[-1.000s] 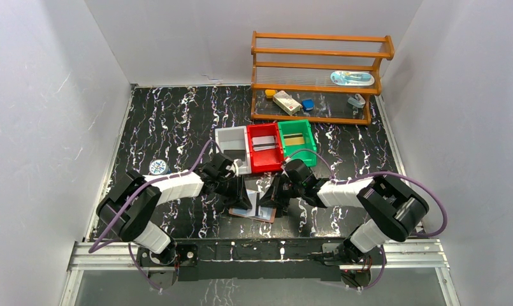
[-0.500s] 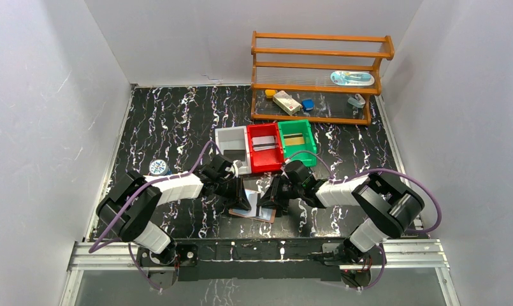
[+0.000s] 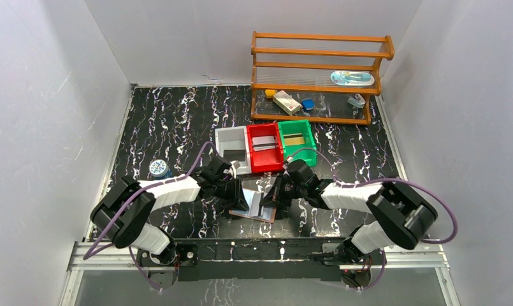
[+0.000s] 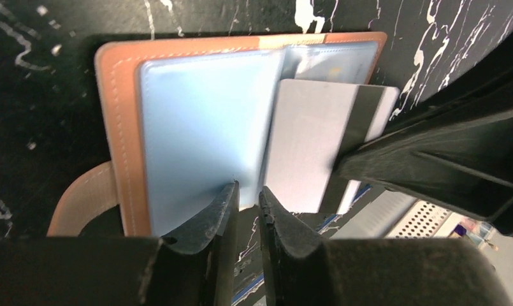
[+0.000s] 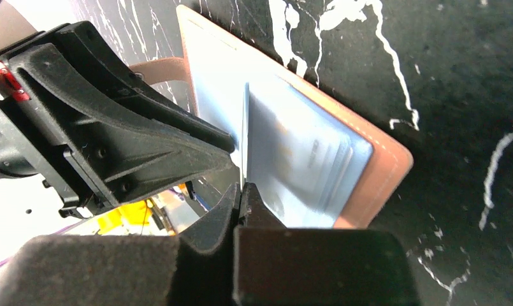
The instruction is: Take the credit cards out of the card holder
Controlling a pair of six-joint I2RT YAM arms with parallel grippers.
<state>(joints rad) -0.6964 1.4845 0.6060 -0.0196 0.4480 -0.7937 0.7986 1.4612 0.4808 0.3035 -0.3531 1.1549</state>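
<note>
The card holder (image 4: 116, 127) lies open on the worktop (image 3: 177, 115), between the two arms, blue lining up. The right fingers (image 5: 216, 213) are pressed together on the edge of a pale credit card (image 4: 304, 146) with a dark stripe. The card stands on edge above the card pockets, partly drawn out. The left fingers (image 4: 218, 217) stand a narrow slit apart, their tips resting on the near edge of the blue lining, just beside the card.
</note>
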